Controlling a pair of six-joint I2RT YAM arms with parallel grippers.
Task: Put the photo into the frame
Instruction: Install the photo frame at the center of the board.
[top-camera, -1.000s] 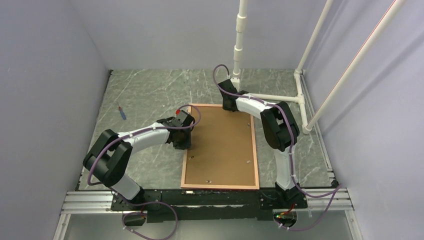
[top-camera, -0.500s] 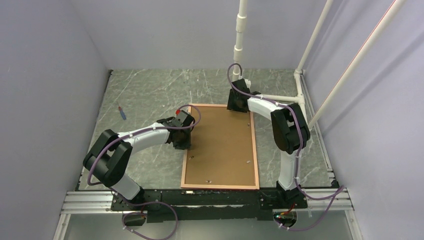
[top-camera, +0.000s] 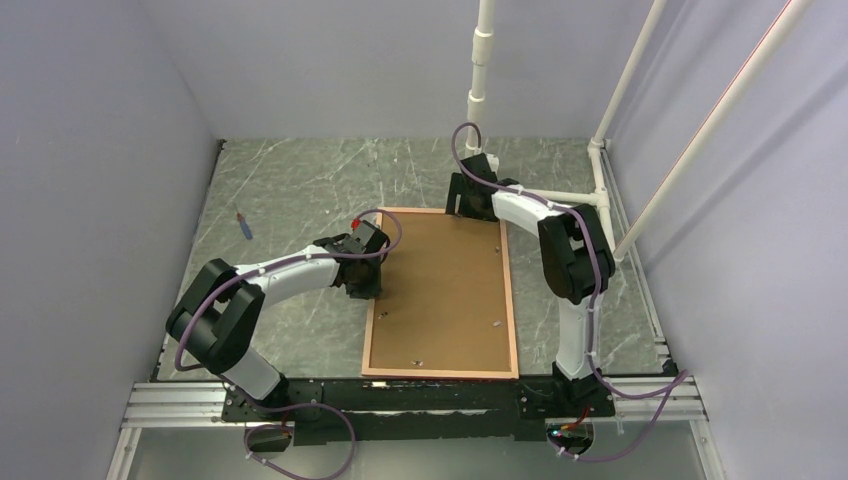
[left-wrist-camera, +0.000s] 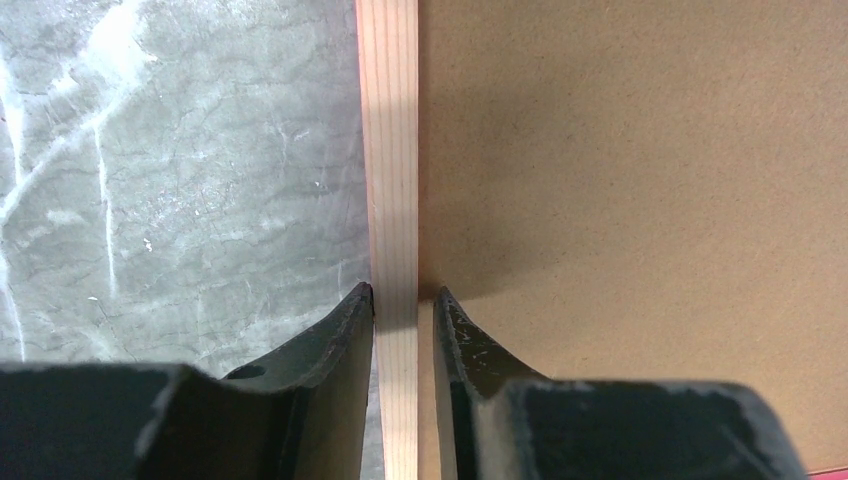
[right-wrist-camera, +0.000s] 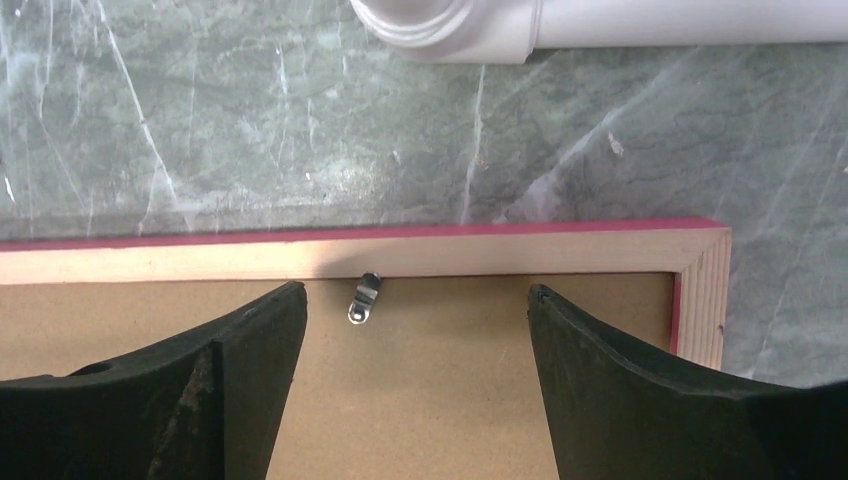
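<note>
Since a moment earlier, the right claw had slid a little toward 1 o'clock along the far rail of the frame, and its jaws had spread wide with nothing between them. The left arm had not moved. The left claw was shut on the frame's rail at the 9 o'clock side, one finger on the outside and one on the brown backing board. The frame lay flat and face down in the middle of the table, with the board sitting inside it. The photo could not be seen in any view. It may have been under the board, but that could not be told. This looked like a late step: closing up the back. A small metal clip sat on the board's edge at 12 o'clock, just under the open claw. The next move would likely need a gentle push on that clip while the left claw kept the frame from sliding. A white pipe lay near the frame's far rail at 12 to 1 o'clock, so room was tight there. The table was more open at 10 o'clock, where only a small blue tool lay well apart.
</note>
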